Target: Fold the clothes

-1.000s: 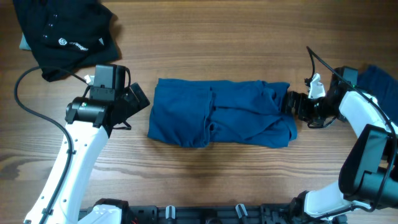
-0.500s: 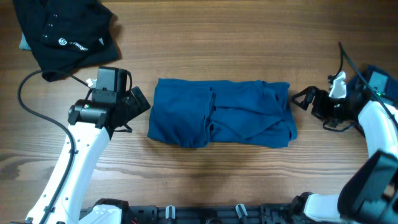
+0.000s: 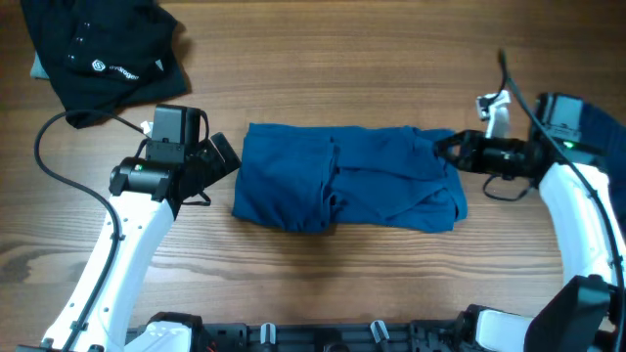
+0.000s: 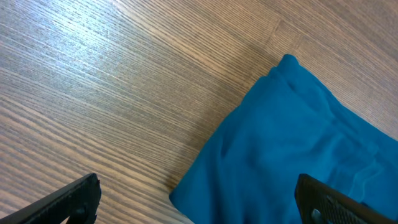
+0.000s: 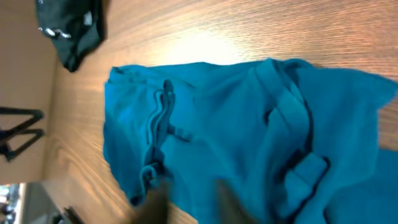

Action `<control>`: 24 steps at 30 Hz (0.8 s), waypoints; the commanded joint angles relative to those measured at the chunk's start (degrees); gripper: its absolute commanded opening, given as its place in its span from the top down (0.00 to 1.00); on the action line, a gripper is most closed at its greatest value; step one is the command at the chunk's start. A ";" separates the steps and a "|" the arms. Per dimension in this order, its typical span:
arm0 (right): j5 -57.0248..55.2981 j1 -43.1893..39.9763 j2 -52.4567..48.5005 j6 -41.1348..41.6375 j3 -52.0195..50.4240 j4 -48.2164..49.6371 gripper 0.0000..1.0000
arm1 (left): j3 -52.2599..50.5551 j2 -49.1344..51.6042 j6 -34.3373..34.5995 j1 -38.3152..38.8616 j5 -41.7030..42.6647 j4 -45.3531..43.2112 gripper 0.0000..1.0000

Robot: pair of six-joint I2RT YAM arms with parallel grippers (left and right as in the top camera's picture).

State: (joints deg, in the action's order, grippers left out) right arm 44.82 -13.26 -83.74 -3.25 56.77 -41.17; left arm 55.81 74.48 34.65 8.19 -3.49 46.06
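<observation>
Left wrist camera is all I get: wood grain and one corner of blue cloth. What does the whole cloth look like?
Observer: From overhead, the blue garment lies as a rough rectangle, already folded over on itself, with wrinkles across its right half.
Visitor: Is the other arm doing anything?
Observer: The right gripper is nearly shut in the air above the garment's upper right corner. It is not pinching the cloth.
Visitor: Is anything else lying around?
Observer: A black garment sits crumpled at the far left corner of the table, well apart from the blue one.
</observation>
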 commanded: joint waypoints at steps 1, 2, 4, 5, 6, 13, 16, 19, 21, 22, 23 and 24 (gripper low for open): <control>-5.46 1.33 -3.02 2.32 -0.42 1.36 0.96 | -0.44 0.44 0.57 -0.31 0.72 -0.20 0.00; -5.46 1.36 -3.82 2.29 -0.85 1.57 0.96 | -0.44 0.44 0.55 -0.31 0.72 -0.20 0.00; -5.81 1.36 -5.57 2.10 -1.60 1.88 0.96 | -0.44 0.44 0.57 -0.31 0.72 -0.20 0.00; -6.27 1.36 -6.73 2.19 -2.12 2.45 0.96 | -0.44 0.44 0.57 -0.31 0.72 -0.20 0.00; -6.32 1.36 -7.93 2.21 -2.64 3.08 0.96 | -0.44 0.44 0.55 -0.31 0.72 -0.20 0.00; -9.09 1.29 -15.98 6.23 -3.43 4.09 0.96 | -0.44 0.44 0.55 -0.31 0.72 -0.17 0.00; -23.32 1.31 -16.70 16.02 -3.43 3.28 0.96 | -0.44 0.44 0.55 -0.31 0.70 0.00 0.00; -30.62 1.29 -16.65 18.36 -3.43 2.51 0.96 | -0.44 0.44 0.52 -0.31 0.70 0.20 0.00; -31.10 1.29 -16.63 18.36 -3.43 2.58 0.96 | -0.44 0.44 0.52 -0.31 0.70 0.22 0.00; -31.06 1.29 -16.59 18.53 -3.41 2.58 0.96 | -0.44 0.44 0.52 -0.31 0.70 0.20 0.00; -30.82 1.29 -16.37 19.32 -3.41 2.62 0.96 | -0.44 0.44 0.55 -0.31 0.70 0.20 0.00; -30.82 1.29 -15.91 20.37 -3.34 2.60 0.96 | -0.44 0.44 0.55 -0.31 0.70 0.22 0.00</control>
State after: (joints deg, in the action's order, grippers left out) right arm 22.50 -12.03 -99.55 12.58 53.78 -38.22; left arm 55.81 74.48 34.65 8.19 -3.11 46.24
